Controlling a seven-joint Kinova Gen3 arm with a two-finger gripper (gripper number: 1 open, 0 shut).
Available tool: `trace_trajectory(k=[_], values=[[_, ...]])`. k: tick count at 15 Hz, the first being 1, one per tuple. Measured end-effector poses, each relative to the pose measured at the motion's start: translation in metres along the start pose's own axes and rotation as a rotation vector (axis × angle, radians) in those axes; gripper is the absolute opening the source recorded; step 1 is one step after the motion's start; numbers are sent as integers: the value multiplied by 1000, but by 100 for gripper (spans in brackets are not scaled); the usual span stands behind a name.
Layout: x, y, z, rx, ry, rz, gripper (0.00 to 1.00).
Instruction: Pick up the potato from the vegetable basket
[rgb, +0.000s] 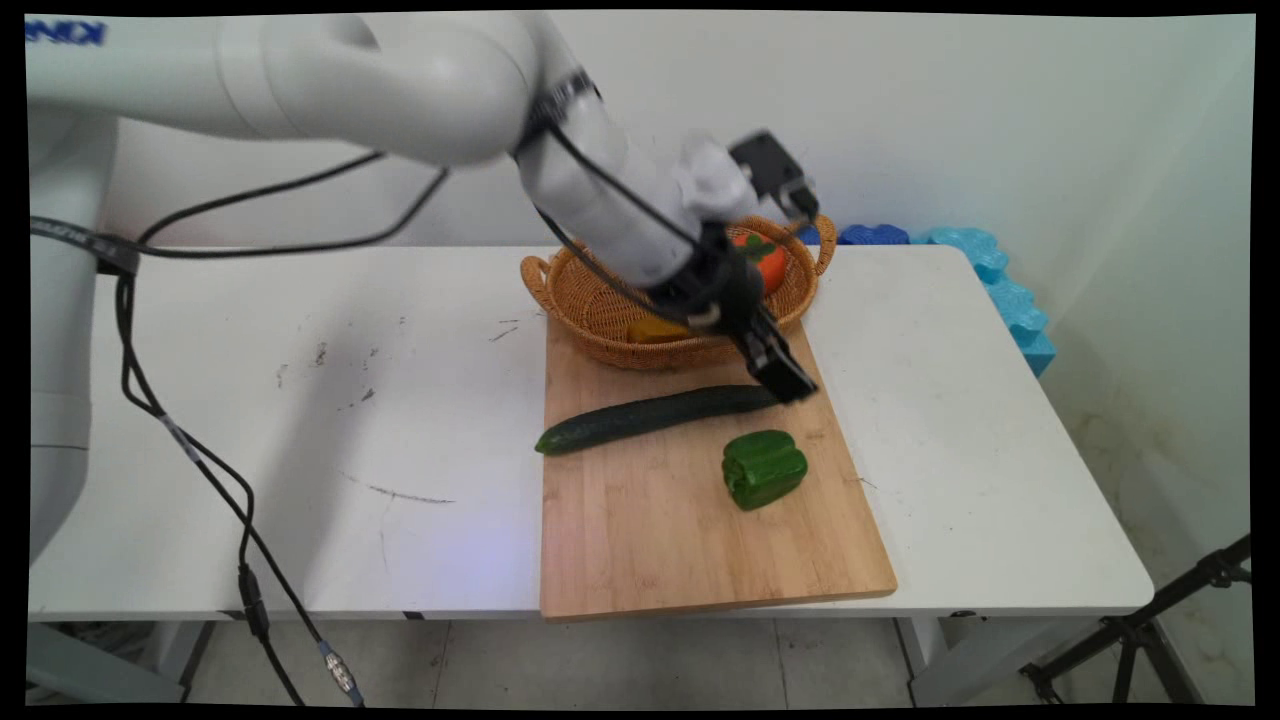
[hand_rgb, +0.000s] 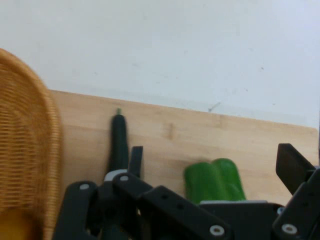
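Here the white desk (rgb: 300, 420) carries a bamboo cutting board (rgb: 680, 540) laid lengthwise, its near end reaching the desk's front edge. At the board's far end stands a wicker basket (rgb: 600, 310) with two handles; an orange fruit (rgb: 772, 262) with a green leafy top lies in it, and something yellow (rgb: 655, 328) shows low inside, partly hidden by the arm. A long dark cucumber (rgb: 650, 415) lies slantwise across the board, its left tip just past the board's left edge. Nearer the front, apart from the cucumber, lies a green bell pepper (rgb: 764, 468) on its side.

The pincer (rgb: 785, 380) is well above the cucumber's right end. In the hand view its fingers are spread wide: one finger (hand_rgb: 135, 160) shows just beside the cucumber (hand_rgb: 119, 142), the other (hand_rgb: 294, 167) well off beyond the green pepper (hand_rgb: 215, 180). It has hold of nothing. That finger does not touch the cucumber.
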Motion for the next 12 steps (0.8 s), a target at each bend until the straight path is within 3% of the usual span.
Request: trace_trajectory(k=[6, 12], values=[[2, -68, -62, 100, -10, -19, 100], [-26, -124, -68, 178, -92, -65, 100]])
